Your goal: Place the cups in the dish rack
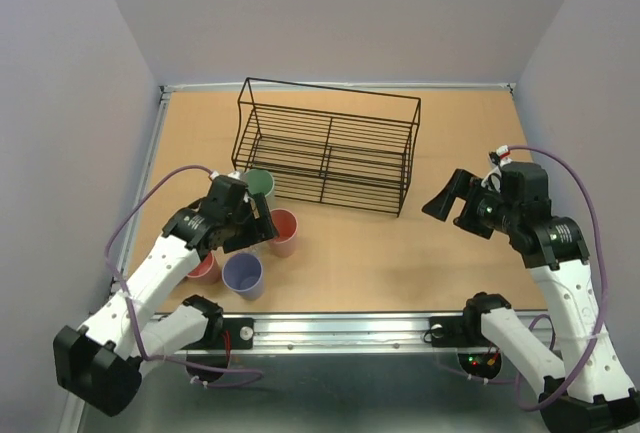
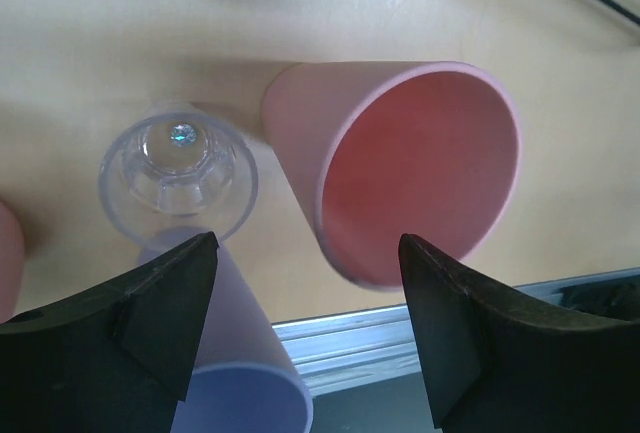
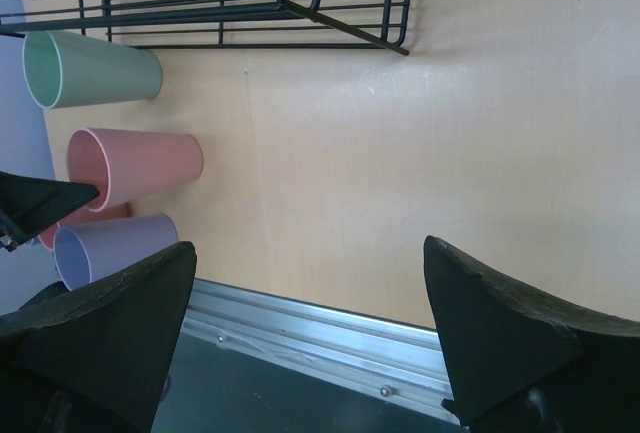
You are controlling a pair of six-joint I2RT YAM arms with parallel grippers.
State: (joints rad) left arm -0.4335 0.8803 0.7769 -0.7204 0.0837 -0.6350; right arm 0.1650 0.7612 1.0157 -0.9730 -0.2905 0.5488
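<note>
The rack (image 1: 328, 148) stands at the back middle of the table (image 1: 400, 253). The cups (image 1: 243, 274) stand close together before its left end, one just beside its corner.

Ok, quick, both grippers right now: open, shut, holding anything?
Left gripper: open, holding nothing, facing a pink cup.
Right gripper: open, holding nothing.

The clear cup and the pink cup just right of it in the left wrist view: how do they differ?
The clear cup is much smaller than the pink cup. The clear cup is see-through, its base showing; the pink cup is solid-coloured. The clear cup has a faceted bottom; the pink cup is smooth inside. Both stand mouth up on the table, handleless.
</note>
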